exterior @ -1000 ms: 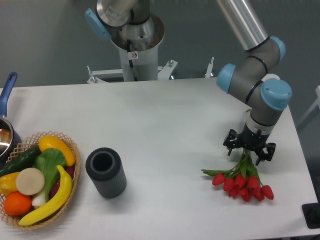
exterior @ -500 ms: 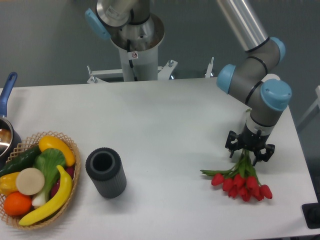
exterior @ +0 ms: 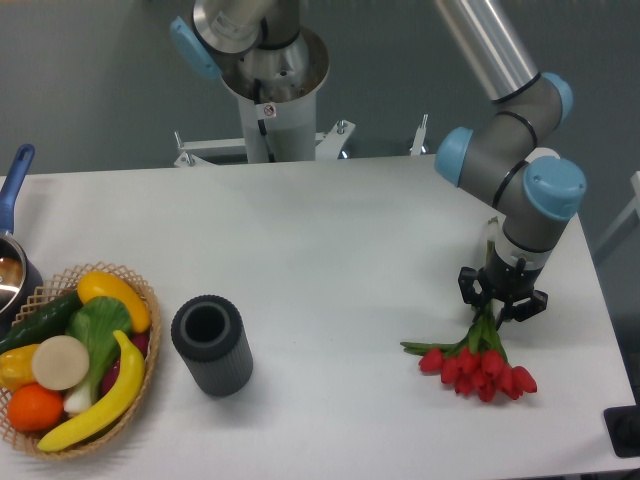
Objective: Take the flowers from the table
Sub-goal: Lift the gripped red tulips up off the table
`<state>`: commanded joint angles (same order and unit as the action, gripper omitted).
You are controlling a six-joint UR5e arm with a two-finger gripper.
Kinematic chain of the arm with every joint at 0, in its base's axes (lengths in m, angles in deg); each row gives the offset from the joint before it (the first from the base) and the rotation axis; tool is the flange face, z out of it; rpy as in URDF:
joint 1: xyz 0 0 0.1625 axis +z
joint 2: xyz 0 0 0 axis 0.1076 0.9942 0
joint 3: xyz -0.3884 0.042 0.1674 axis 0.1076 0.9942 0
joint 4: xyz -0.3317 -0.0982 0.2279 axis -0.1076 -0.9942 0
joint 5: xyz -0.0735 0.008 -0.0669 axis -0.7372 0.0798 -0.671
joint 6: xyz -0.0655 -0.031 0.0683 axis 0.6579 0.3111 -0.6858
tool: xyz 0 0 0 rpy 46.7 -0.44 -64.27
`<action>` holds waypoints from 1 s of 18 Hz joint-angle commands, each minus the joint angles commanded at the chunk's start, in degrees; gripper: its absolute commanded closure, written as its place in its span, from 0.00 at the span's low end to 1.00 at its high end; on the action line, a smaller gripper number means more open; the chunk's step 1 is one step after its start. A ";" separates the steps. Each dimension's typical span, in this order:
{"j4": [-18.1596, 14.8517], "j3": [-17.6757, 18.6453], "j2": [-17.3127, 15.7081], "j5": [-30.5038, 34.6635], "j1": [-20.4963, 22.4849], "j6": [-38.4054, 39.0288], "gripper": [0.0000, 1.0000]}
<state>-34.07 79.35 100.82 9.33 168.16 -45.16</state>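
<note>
Now we have the black two-finger gripper pinching the stems of the small bunch of red tulips at lower right. Next, we judge, a straight lift off the large white tabletop, grip firm.

Red-and-green flowers, white table, black tool.

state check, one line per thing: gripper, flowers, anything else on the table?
gripper: shut on the flower stems, pointing down
flowers: lying on the table, stems gripped, red heads toward the camera
grey cup: upright, open top, nothing visible inside
basket: upright, full of fruit and vegetables
pot: at the left edge, mostly cut off, brown contents
</note>
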 joint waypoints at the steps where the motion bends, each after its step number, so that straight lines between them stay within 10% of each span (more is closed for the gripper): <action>1: 0.00 -0.18 0.00 0.09 0.00 -0.09 0.71; 11: 0.00 -1.41 -6.32 -4.65 0.44 0.17 0.71; 18: 0.00 -1.41 -12.47 -19.23 1.75 2.62 0.71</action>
<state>-34.07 77.94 88.35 -9.90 169.91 -42.54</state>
